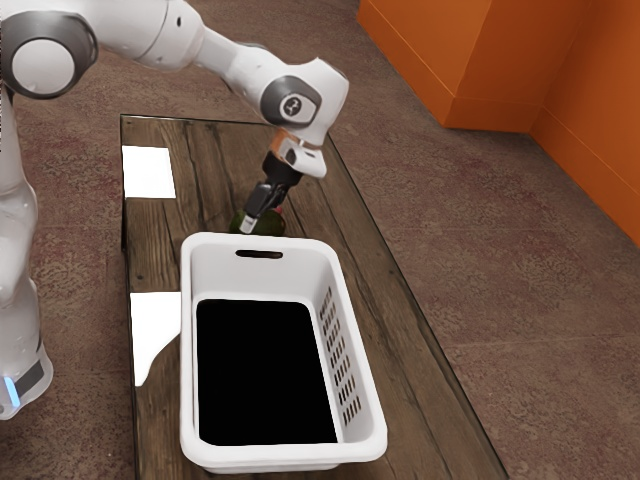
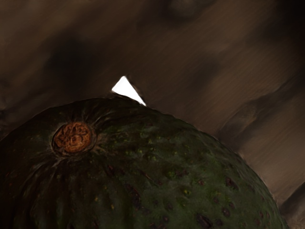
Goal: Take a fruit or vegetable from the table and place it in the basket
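Across the dark wooden worktop (image 1: 405, 400), reaching down with the gripper (image 1: 261, 217) at the avocado (image 2: 157, 186), directly beneath it and near the basket (image 1: 283, 455). Not being able to tell whether clenched or released; best centring over the widest part, squeezing evenly, then lifting high before crossing.

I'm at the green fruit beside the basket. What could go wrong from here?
The green fruit is rounded, so it may roll or slip if the claw meets it off-centre. The rim of the basket looks close by; a low carry could clip it. In the exterior view the claw partly covers the fruit, so a poor grip might go unnoticed.
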`<state>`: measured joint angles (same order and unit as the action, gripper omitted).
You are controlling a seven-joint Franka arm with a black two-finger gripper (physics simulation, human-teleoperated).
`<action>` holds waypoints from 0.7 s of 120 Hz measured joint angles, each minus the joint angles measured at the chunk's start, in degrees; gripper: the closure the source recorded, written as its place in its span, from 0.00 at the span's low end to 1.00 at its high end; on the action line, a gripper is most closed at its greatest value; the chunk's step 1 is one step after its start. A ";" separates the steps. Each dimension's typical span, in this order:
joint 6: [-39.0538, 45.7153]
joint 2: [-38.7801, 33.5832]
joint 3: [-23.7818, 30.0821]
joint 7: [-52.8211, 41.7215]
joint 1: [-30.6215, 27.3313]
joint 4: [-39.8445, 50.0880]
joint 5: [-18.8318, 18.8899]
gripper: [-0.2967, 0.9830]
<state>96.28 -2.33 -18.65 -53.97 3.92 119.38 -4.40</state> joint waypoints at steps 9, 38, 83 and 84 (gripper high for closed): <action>0.69 0.57 0.23 0.12 -0.38 -0.01 -0.16 0.23; 2.77 0.85 1.02 0.49 -0.87 -0.12 -0.20 0.37; 2.71 -6.38 0.92 0.96 -0.22 -6.18 0.17 0.50; 2.37 -6.68 1.13 0.97 -0.32 -7.34 0.18 0.49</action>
<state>98.65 -9.00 -17.52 -53.00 3.59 112.04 -4.22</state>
